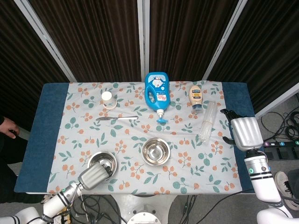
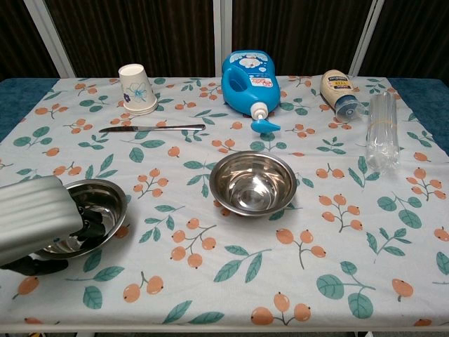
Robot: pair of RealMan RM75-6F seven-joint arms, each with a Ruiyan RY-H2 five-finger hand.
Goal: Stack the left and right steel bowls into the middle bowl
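Left hand [image 2: 38,217] at counter's near-left edge, fingers curled over the near rim of the left steel bowl [image 2: 95,210], gripping it. Middle bowl [image 2: 252,182] sits alone at centre. Right hand [image 1: 244,132] off the counter's right edge, holding nothing, fingers' spread unclear.

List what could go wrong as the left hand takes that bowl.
1. The left hand reaches over the near rim of the left bowl with fingers inside; the smooth steel could slip or tip as it lifts.
2. Carrying it to the middle bowl, a misaligned drop might knock that bowl away.
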